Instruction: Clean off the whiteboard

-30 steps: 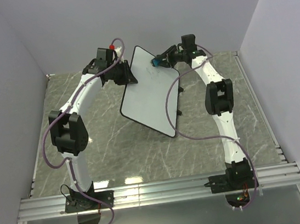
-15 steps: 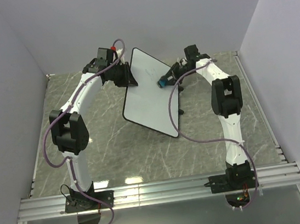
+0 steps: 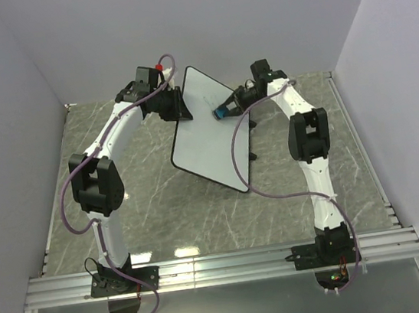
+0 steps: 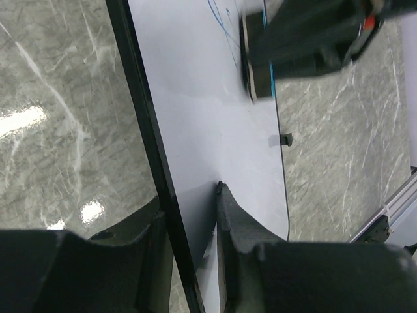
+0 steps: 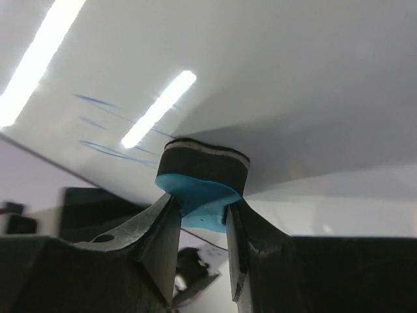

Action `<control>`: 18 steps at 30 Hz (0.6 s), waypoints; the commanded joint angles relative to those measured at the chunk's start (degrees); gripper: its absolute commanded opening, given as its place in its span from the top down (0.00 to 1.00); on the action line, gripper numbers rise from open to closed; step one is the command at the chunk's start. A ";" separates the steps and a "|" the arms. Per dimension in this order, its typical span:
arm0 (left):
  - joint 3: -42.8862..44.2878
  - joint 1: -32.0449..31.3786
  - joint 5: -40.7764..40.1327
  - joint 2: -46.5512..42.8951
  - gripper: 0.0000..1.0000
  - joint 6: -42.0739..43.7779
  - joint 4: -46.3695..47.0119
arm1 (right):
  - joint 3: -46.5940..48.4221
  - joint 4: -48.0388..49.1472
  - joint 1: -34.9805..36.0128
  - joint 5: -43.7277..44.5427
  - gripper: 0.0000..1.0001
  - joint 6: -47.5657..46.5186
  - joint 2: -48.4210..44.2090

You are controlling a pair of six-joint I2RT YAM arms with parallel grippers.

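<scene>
Brushed aluminium rail along the near edge, carrying both arm bases. Beyond it, grey-green marbled table.

Towards the far middle, the whiteboard: white face, thin black frame, raised on edge at a tilt, lower edge towards the table. Left gripper pinched narrowly on the board's left frame, one finger on each face, steadying it. Right gripper closed tight around a small eraser, blue body with a dark felt pad. Pad pressed flat against the board near its far right edge. Faint blue marks close beside the pad; elsewhere mostly clean white.

Judged as mid-wipe, with little ink to go. To do it well:
- Keep the felt flat and square to the surface.
- Sweep over the blue strokes in overlapping passes toward the far corner.
- Press lightly enough not to lever the board out of the left clamp.
- Hold that left pinch firm throughout.
</scene>
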 commanded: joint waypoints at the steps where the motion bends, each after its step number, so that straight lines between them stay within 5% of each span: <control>1: -3.32 -7.56 5.60 3.44 1.00 9.43 -7.39 | 3.50 18.88 4.00 5.09 1.00 14.76 8.61; 11: -5.43 -7.74 5.33 1.42 1.00 9.43 -7.03 | 12.47 36.83 3.30 14.94 1.00 34.90 18.36; 18: -5.44 -6.86 5.59 1.85 1.00 9.70 -6.59 | 3.97 28.59 4.00 9.76 1.00 23.94 11.00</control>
